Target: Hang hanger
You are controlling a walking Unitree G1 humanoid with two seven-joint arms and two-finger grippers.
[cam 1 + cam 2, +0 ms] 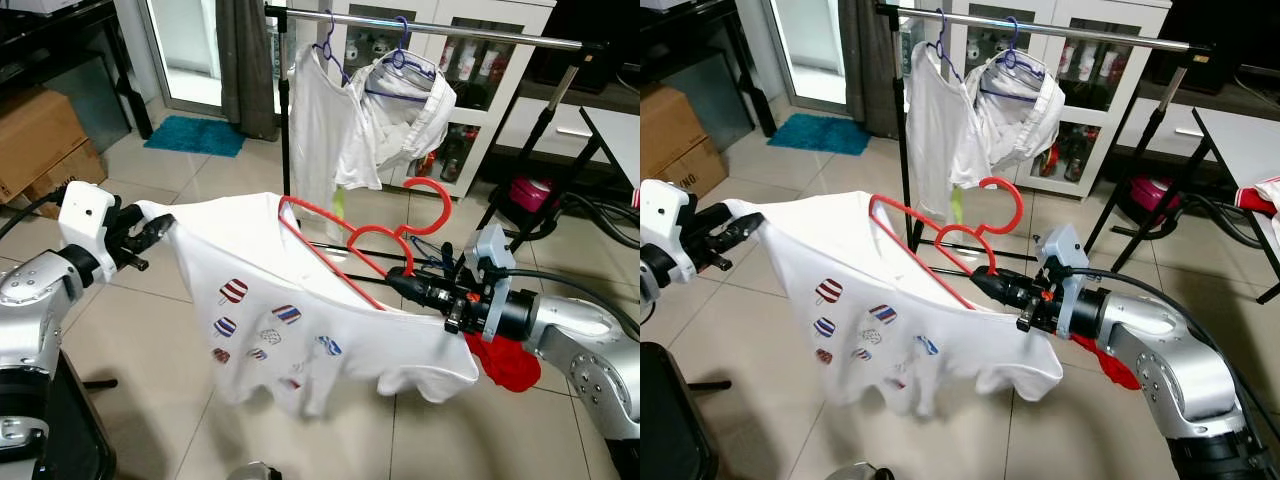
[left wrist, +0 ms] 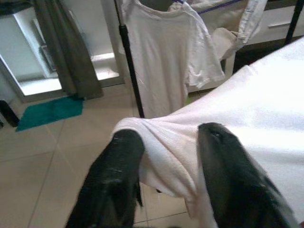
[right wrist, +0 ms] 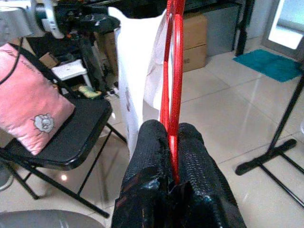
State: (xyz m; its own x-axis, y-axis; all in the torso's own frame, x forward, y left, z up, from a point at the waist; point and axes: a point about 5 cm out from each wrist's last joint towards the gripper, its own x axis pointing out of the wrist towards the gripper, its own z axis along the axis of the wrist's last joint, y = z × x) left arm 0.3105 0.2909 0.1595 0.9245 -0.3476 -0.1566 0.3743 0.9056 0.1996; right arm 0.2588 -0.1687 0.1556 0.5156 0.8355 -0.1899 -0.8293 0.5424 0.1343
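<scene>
A white T-shirt point(image 1: 270, 300) with small striped prints hangs stretched between my two grippers, in front of a clothes rail point(image 1: 450, 32). A red hanger point(image 1: 385, 235) sits inside its neck, hook up and tilted. My right gripper point(image 1: 400, 283) is shut on the red hanger point(image 3: 171, 95) by the loop below its hook. My left gripper point(image 1: 160, 228) is open at the shirt's shoulder; the cloth point(image 2: 166, 152) is bunched between its fingers point(image 2: 118, 166).
Two white garments point(image 1: 370, 120) hang on purple hangers from the rail. A red cloth point(image 1: 505, 365) lies on the floor below my right arm. A cardboard box point(image 1: 40, 140) and a teal mat point(image 1: 195, 135) are at the left. A black folding chair point(image 3: 71, 142) carries a pink cushion.
</scene>
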